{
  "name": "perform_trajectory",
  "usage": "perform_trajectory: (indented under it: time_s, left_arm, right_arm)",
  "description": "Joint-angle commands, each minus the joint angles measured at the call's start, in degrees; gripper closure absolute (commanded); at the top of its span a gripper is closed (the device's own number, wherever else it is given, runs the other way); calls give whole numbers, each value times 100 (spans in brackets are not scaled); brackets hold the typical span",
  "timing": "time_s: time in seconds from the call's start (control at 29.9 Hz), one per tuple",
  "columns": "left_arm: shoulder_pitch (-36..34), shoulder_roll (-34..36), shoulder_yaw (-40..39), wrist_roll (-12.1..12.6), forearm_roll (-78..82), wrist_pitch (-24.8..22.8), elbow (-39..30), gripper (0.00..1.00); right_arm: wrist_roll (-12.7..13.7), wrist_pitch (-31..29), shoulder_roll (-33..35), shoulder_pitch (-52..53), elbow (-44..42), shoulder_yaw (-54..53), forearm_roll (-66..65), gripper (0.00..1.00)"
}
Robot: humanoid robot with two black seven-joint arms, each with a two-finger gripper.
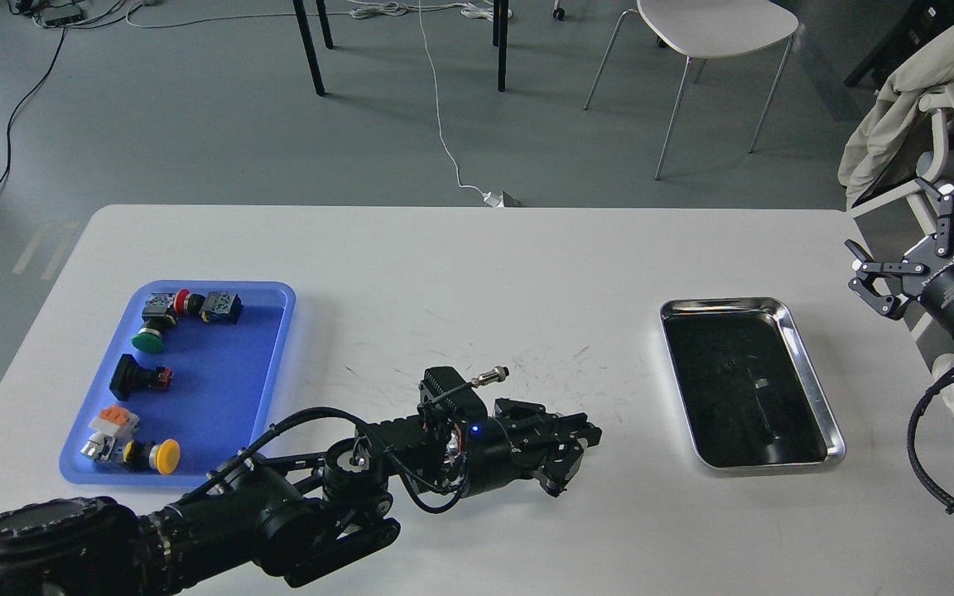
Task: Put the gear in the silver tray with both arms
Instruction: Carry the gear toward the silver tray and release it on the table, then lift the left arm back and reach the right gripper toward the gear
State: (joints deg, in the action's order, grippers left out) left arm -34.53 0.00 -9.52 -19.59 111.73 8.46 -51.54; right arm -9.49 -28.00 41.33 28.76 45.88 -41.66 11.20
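Handover step: silver tray (808, 364) lay empty on the tabletop (477, 273). Left hand (580, 443), left of the tray, grip state indiscernible; right hand (908, 248), beyond the tray's right rim, spread empty. Next: bring a part trayward.

Legible text: none; faint white lettering on the right gripper (908, 248) housing, beyond the table's right edge, too small to read.

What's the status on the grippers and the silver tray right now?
Left gripper low over mid-table, fingers state unclear. Right gripper open, off the table's right edge. Silver tray empty. Parts sit in blue tray. Nothing between left gripper and silver tray.
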Motion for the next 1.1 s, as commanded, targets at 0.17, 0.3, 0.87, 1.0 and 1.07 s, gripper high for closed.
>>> perform_trajectory:
  time_s: [0.17,0.3,0.87,1.0,1.07]
  left_arm:
    - [-28,0,3,-1,-379,33,-181,34]
    - [-203,0,-67,-1,-555,85,-199,25]
    - [-1891,0,-1833,105,-4297,147,496,5]
    - [-1917,649,-1860,140,-5545,164,496,3]
    - [-1909,948,-1878,210,-6265,182,487,3]
  right_arm:
    - [0,0,-2,15,9,0,5,1]
    - [0,0,7,33,52,0,5,1]
    - [70,0,287,428,1264,106,-1215,1]
    - [149,0,384,569,1923,106,-2084,1]
    - [237,0,463,674,2275,106,-2577,1]
